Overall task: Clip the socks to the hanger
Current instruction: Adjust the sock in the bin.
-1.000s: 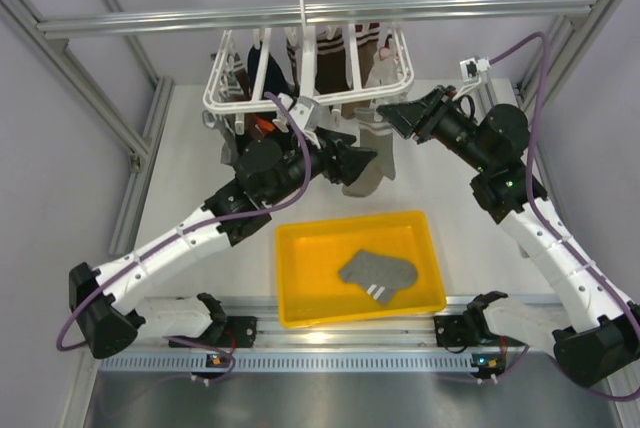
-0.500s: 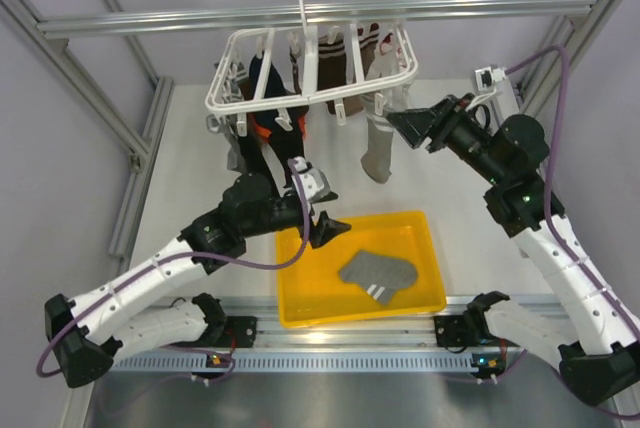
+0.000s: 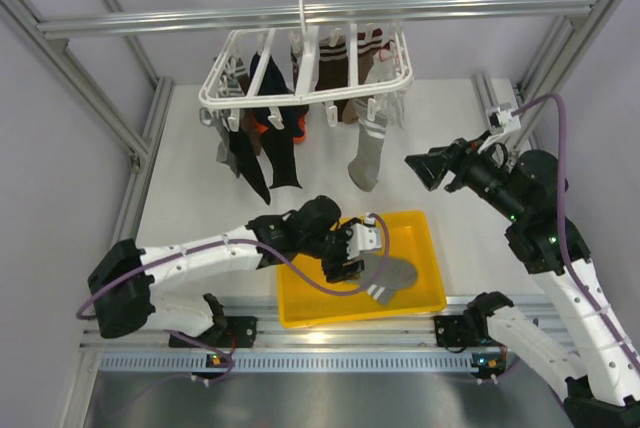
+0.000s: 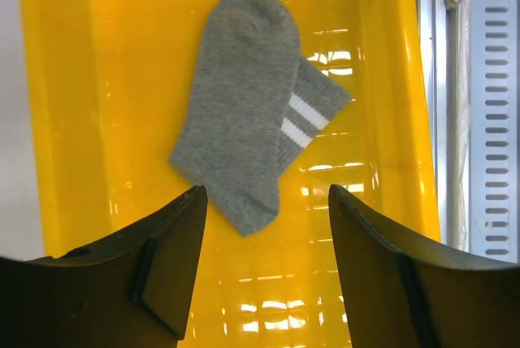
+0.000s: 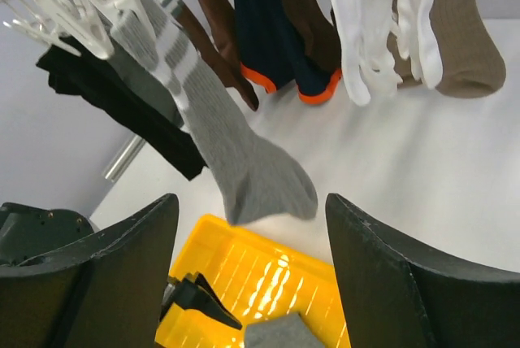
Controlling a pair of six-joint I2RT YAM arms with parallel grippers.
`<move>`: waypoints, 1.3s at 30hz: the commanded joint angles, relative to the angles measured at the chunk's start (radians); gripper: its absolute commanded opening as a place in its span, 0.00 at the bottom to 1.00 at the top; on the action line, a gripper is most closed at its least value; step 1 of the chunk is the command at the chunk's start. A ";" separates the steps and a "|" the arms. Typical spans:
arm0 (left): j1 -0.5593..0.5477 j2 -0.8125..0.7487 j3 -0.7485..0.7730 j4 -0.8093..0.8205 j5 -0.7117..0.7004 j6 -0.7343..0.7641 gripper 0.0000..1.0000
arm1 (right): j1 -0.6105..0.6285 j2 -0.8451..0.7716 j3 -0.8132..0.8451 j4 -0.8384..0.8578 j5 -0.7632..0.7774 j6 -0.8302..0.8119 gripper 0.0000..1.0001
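Directly below the wide-open left pincer (image 4: pixel 266 193), the grey sock (image 4: pixel 240 112), flat in the yellow tray (image 4: pixel 65 104).

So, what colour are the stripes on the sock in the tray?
White, on the grey sock; left wrist view.

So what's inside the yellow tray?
Just one grey sock lies in the yellow tray, folded, its foot part covering most of the white-striped cuff. Anything underneath the sock is hidden.

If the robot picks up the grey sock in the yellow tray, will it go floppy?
Probably floppy: the sock lies folded flat in the tray, and its twin hangs limp from the hanger. It looks thin, so likely light, unlikely to roll.
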 commanded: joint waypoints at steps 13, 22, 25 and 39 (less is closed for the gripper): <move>-0.206 0.320 0.214 0.091 -0.205 0.101 0.64 | -0.117 -0.035 0.002 -0.096 0.026 0.058 0.68; -0.220 0.603 0.515 -0.020 -0.178 0.103 0.60 | -0.287 0.023 0.049 -0.106 -0.094 0.119 0.66; -0.220 0.675 0.558 -0.070 -0.185 0.126 0.54 | -0.341 0.039 0.065 -0.102 -0.135 0.114 0.67; -0.228 0.700 0.647 -0.120 -0.184 0.115 0.00 | -0.453 0.089 0.080 -0.065 -0.232 0.105 0.65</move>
